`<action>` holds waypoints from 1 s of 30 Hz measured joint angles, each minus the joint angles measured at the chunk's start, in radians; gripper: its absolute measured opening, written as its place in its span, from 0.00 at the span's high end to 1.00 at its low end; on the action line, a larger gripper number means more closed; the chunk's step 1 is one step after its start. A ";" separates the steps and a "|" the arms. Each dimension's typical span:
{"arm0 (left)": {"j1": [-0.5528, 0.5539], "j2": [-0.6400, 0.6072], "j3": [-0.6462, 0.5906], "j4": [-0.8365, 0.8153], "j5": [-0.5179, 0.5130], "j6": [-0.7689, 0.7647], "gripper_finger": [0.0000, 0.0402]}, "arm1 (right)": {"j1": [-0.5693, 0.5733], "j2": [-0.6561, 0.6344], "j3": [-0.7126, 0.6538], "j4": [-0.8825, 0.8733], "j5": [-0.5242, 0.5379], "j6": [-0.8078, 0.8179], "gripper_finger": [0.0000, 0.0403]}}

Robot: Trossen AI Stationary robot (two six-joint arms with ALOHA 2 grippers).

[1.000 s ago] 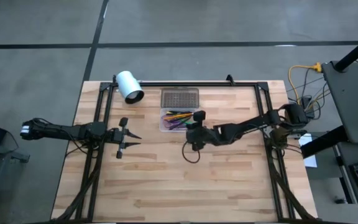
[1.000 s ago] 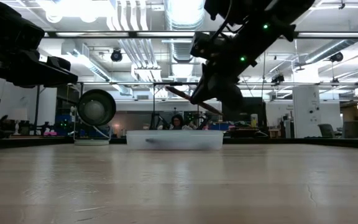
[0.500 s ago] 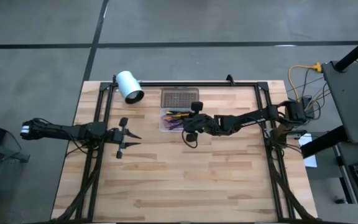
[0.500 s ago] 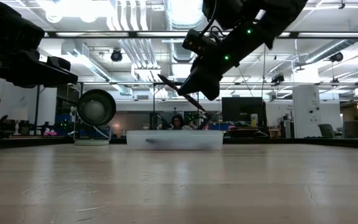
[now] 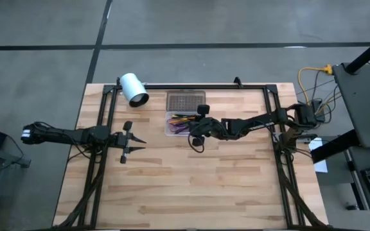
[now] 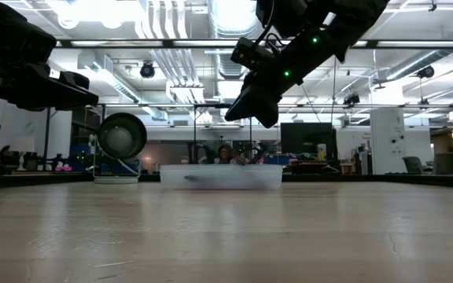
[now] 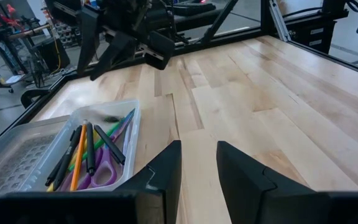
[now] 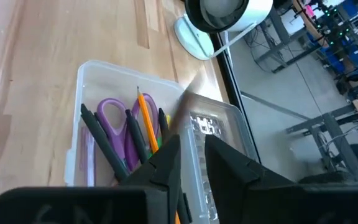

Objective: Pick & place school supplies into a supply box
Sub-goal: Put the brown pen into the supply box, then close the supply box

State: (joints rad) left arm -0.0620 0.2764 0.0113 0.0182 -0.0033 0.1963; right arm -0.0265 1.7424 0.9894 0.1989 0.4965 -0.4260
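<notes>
Right gripper (image 6: 246,114) over the supply box (image 5: 184,124) just parted, empty, dark pencil gone from it; left gripper (image 5: 128,142) idles open.

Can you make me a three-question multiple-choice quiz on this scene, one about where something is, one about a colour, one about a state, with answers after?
1. Where does the right gripper hang?
A. over the supply box
B. beside the white cylinder
C. at the table's near edge

2. What colour are the scissors' handles in the box?
A. green
B. purple
C. orange

3. How is the box's lid?
A. shut on the box
B. held by the left gripper
C. open, lying flat next to the box

Answers: 1 A, the high view shows it at the box's right end, above the pens. 2 B, the right wrist view shows purple loops among the pens. 3 C, the dotted lid lies flat along the box's far side, contents uncovered.
</notes>
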 joint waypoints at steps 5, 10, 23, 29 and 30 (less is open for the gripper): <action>0.000 0.000 0.000 0.000 0.000 0.000 0.78 | 0.000 0.000 0.000 0.000 0.000 0.000 0.80; 0.000 0.000 0.000 0.000 0.000 0.000 0.78 | 0.000 0.000 0.000 0.000 0.000 0.000 0.80; 0.000 0.000 0.000 0.000 0.000 0.000 0.78 | 0.000 0.000 0.000 0.016 0.000 0.064 0.82; 0.000 0.000 0.000 0.000 0.000 0.000 0.78 | 0.000 0.000 0.000 0.016 -0.005 -0.001 0.80; 0.000 0.000 0.000 0.000 0.000 0.000 0.78 | 0.000 0.000 0.000 0.016 -0.004 -0.008 0.80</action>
State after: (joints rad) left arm -0.0622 0.2764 0.0113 0.0185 -0.0034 0.1967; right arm -0.0265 1.7424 0.9890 0.2150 0.4923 -0.4336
